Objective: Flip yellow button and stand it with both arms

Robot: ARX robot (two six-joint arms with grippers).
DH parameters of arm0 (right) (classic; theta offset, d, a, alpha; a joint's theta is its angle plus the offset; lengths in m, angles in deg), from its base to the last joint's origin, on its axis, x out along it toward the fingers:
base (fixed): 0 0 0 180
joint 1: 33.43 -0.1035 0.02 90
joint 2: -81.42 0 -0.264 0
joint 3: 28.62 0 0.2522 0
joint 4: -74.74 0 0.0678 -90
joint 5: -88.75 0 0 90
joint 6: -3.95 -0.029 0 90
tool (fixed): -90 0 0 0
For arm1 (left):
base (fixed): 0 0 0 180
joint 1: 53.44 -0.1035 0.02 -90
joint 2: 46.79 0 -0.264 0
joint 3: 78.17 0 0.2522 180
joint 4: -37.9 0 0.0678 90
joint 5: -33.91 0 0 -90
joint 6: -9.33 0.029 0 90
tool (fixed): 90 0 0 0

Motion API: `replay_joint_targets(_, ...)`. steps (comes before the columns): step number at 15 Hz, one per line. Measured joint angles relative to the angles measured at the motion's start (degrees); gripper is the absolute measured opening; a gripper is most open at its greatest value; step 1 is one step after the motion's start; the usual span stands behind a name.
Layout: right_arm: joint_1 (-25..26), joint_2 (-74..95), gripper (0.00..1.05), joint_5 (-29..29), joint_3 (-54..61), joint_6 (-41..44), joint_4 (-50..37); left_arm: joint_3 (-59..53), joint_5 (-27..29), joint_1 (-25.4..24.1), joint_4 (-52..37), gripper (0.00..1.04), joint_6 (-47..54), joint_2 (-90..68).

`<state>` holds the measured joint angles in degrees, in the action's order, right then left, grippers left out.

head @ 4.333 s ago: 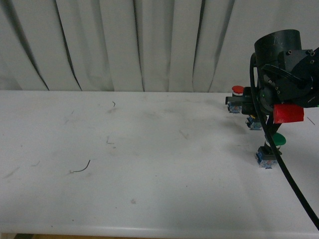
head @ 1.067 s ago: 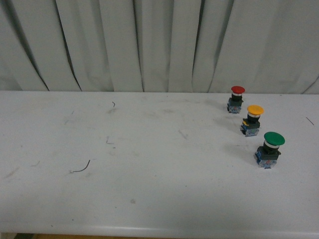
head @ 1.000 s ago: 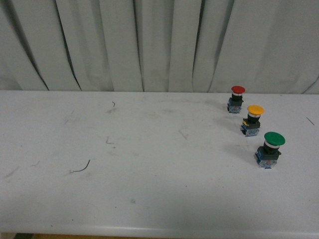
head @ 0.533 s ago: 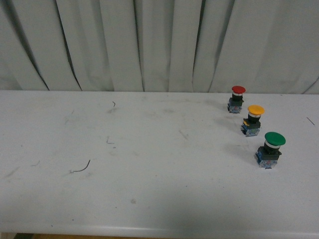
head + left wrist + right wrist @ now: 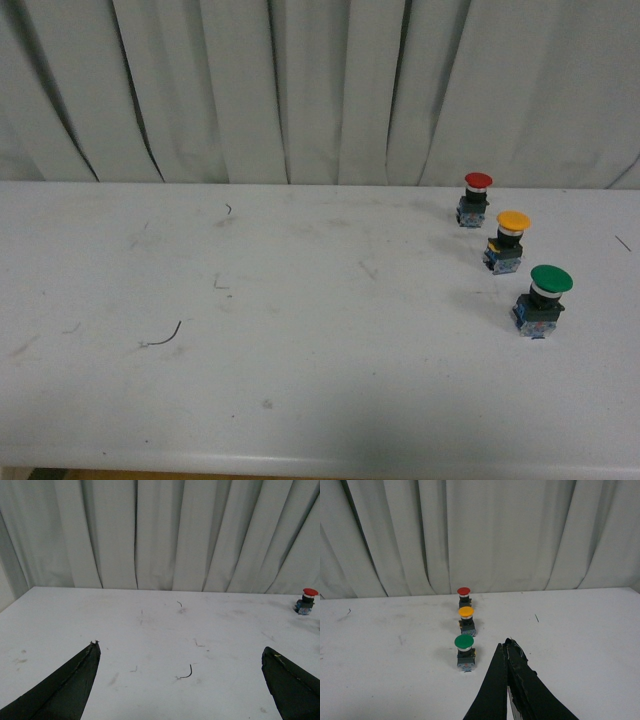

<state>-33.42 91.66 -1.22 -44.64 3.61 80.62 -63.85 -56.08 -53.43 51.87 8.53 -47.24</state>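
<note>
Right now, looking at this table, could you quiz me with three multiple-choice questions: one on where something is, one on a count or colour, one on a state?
1. Where does the yellow button stand?
A. Between the red button and the green button
B. Alone at the table's left end
C. Inside a claw

2. How many buttons are on the table?
A. One
B. Three
C. Five

3. How do the two claws stand?
A. Both shut
B. Left claw open, right claw shut
C. Left shut, right open

Answers:
1. A, the front view shows the three buttons in a row with yellow in the middle.
2. B, red, yellow and green caps are all that show.
3. B, the left wrist view shows fingers far apart, the right wrist view shows them pressed together on nothing.
</note>
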Motion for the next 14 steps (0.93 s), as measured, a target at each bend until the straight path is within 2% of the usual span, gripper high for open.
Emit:
replay_joint_targets(1, 0.0, -7.0, 0.02, -0.1, 1.6, 0.0, 7.5, 0.0, 0.0, 0.0, 0.0, 0.98, 0.0, 0.0)
replay_joint_targets(8, 0.0, -10.0, 0.02, 0.0, 1.6, 0.1, 8.0, 0.0, 0.0, 0.0, 0.0, 0.98, 0.0, 0.0)
replay_joint_targets(9, 0.0, -10.0, 0.20, 0.0, 1.6, 0.2, 8.0, 0.0, 0.0, 0.0, 0.0, 0.98, 0.0, 0.0)
replay_joint_targets(14, 0.0, -10.0, 0.84, 0.0, 1.6, 0.2, 8.0, 0.0, 0.0, 0.0, 0.0, 0.98, 0.0, 0.0)
